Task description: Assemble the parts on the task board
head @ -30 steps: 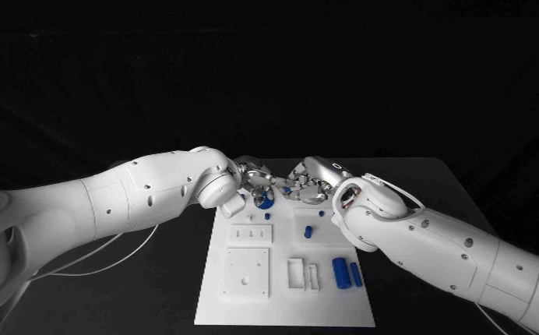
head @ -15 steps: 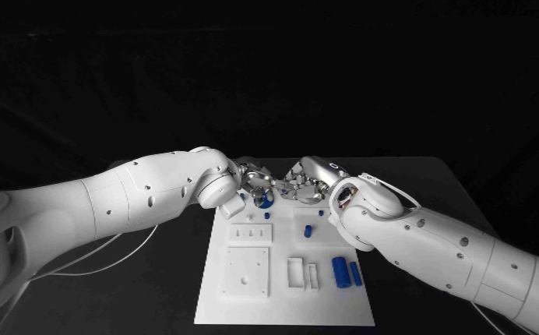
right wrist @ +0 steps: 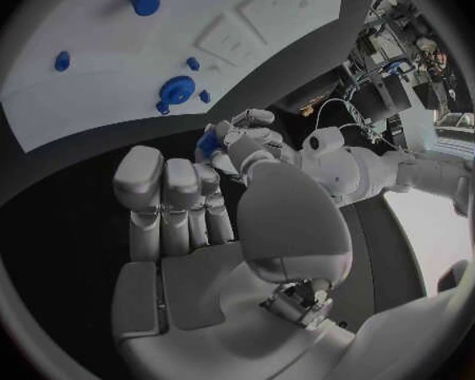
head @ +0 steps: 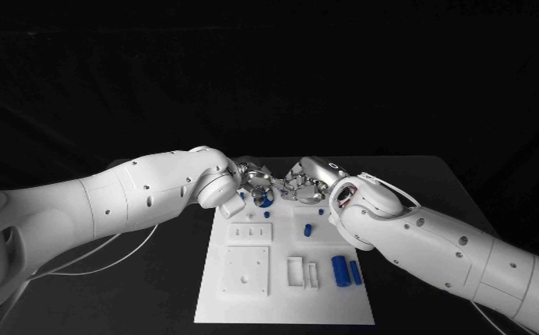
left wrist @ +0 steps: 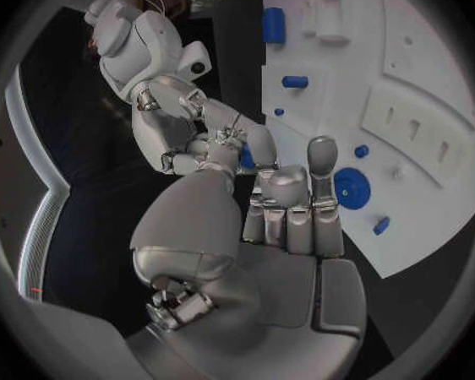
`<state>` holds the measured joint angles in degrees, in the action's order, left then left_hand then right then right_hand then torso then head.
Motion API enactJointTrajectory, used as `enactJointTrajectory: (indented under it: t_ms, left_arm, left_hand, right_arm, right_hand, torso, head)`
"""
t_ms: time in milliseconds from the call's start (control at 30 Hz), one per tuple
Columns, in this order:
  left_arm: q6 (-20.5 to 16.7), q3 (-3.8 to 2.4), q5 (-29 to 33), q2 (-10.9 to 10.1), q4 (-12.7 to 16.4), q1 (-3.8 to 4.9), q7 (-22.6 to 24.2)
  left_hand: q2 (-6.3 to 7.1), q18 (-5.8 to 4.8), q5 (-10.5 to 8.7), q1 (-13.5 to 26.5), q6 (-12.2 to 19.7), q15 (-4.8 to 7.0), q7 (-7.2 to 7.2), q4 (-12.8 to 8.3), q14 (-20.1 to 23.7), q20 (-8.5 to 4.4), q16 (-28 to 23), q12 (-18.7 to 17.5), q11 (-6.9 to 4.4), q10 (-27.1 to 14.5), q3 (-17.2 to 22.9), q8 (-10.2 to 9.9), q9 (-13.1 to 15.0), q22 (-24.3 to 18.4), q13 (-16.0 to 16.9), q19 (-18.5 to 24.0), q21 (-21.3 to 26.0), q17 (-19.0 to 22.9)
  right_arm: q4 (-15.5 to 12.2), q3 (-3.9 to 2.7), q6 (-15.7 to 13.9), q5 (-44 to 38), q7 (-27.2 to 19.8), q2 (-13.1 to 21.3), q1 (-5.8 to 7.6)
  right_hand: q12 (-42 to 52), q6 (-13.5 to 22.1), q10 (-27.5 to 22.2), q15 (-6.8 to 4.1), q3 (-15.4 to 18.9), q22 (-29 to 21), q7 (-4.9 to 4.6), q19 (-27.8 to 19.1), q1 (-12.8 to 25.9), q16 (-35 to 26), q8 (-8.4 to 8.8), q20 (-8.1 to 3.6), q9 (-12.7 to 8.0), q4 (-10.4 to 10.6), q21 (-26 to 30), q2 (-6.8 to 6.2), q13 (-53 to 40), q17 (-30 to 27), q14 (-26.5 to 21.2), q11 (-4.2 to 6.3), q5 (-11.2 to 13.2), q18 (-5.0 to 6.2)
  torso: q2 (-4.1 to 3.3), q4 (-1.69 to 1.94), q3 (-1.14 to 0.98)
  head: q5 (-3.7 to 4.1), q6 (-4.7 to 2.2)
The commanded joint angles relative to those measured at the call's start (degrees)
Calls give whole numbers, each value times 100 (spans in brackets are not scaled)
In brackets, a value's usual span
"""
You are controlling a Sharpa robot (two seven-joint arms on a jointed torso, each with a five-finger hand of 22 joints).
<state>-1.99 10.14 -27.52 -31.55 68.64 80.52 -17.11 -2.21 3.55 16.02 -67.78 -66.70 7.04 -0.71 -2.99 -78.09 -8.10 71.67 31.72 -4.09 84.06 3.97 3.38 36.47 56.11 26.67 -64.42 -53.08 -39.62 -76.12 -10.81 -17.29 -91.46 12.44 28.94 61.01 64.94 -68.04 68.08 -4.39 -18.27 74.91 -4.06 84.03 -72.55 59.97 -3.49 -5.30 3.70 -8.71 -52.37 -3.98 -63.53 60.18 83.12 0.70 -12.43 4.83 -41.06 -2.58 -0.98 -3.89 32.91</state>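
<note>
The white task board (head: 287, 304) lies lengthwise in the middle of the table. Above its far end my left hand (head: 254, 177) and right hand (head: 307, 185) meet fingertip to fingertip. A small blue part (left wrist: 245, 156) sits between them, pinched by fingers of both hands; the same small blue part (right wrist: 208, 143) appears at the left hand's fingertips in the right wrist view. Below the hands a blue gear (head: 265, 201) rests on the board. A blue peg (head: 308, 230) stands mid-board, and two blue cylinders (head: 340, 271) lie near the right edge.
White raised blocks (head: 248, 273) and a slotted plate (head: 251, 233) occupy the board's left half, and a white holder (head: 297, 273) stands beside the cylinders. Small blue pieces (right wrist: 193, 62) lie around the gear. A white cable (head: 101, 253) runs along the table at left.
My right arm has edged slightly leftward, bringing the fingertips a little closer together. The parts on the board have not moved.
</note>
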Motion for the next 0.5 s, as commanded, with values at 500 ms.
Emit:
enactJointTrajectory:
  t_ms: [500]
  left_arm:
    - [66, -3, 13, -32, -13, -5, 9]
  left_hand:
    - [52, -47, -225, 182, -47, 16, 40, 90, 20, -12, 15, -21, -37, 15, -110, 36, 250, 117, 7, -81, 105, -11]
  right_arm:
    - [27, 6, 83, -76, 21, 4, -1]
  right_hand:
    - [-15, -102, -4, -42, -61, 659, 0, 148, -70, -12, -10, -53, 11, -4, 38, 11, 2, -3, -16, 30, 53, -50]
  torso:
    - [-2, 0, -9]
  head:
    - [3, 7]
